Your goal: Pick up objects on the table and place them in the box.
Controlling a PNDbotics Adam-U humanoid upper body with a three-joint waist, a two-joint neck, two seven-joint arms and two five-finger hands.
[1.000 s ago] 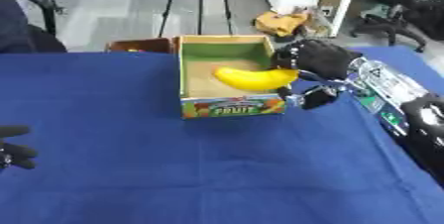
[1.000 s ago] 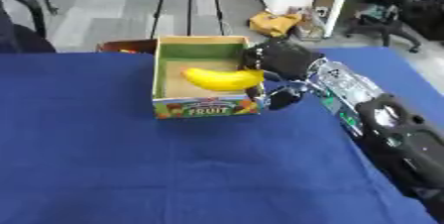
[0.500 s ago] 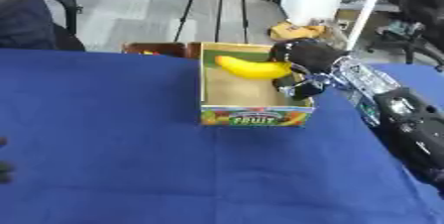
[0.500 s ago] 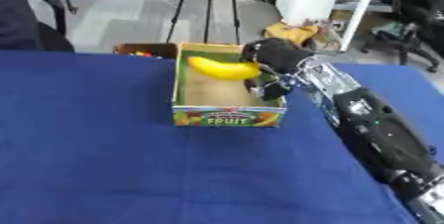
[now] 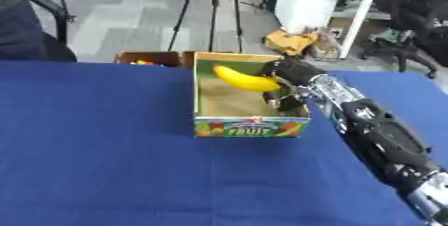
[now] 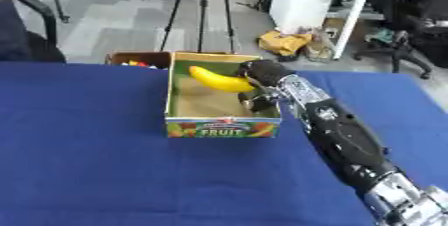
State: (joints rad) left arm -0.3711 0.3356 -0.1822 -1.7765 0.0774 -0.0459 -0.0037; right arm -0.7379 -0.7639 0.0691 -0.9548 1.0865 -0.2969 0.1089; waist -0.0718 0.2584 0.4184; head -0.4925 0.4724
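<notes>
A yellow banana [image 5: 243, 80] hangs over the open cardboard fruit box [image 5: 249, 127], near its far wall. My right hand [image 5: 293, 73] is curled round the banana's right end, above the box's right side. The arm runs back to the lower right corner. The box stands on the blue table [image 5: 105, 160]. My left hand shows in neither view.
A second brown box [image 5: 144, 59] with small coloured things stands just behind the table's far edge, left of the fruit box. Beyond are a tripod, chairs and a white cabinet on the floor.
The camera has tilted, shifting the whole picture. My right hand has carried the banana further over the box toward its back wall. The left hand has dropped out of view.
</notes>
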